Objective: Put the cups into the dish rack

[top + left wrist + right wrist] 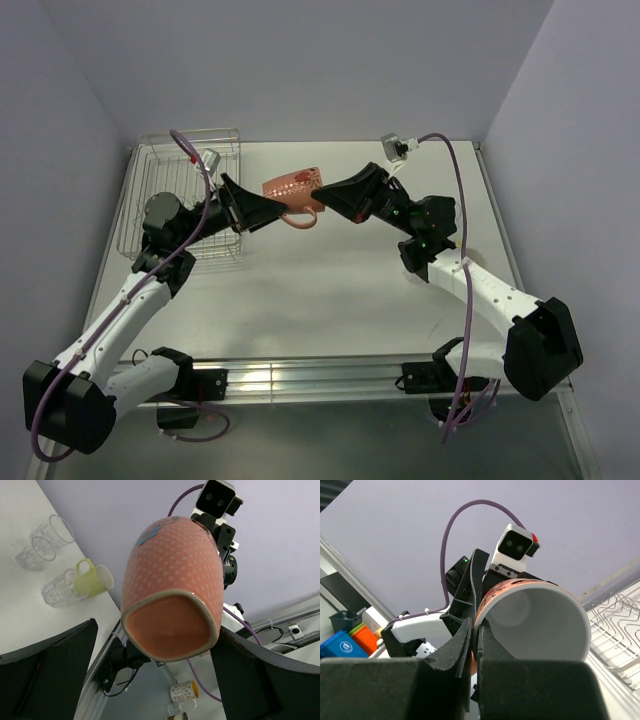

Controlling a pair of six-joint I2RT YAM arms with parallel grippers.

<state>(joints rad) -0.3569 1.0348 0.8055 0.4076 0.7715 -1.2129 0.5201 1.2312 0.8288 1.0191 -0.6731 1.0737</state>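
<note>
Mid-air handover by the look of it: the orange mug hangs above the desk, lying on its side between both arms, just right of the dish rack. The right arm has its jaws clenched on the rim, 1 finger inside the white bowl and 1 outside. The left arm faces the mug's base; its jaws are released and spread either side of the body. There's clear daylight on one side, and the other finger is close to touching.

My read is that the left takes over, since the rack sits on its side. To do it cleanly:

- Centre first — even out that lopsided gap so closing doesn't shove the mug sideways against the right's pinch.
- Bite on the belly a little way in from the base. The glazed wall is rounded and could squirt out of a shallow grip.
- The right lets go only once the left is firm, then backs straight out along the mug's axis, because of that finger inside the rim.
- Mind the handle, which sticks out sideways toward the front.

Clear tumblers and a lime mug wait on a white surface, seen only from the left wrist.
</note>
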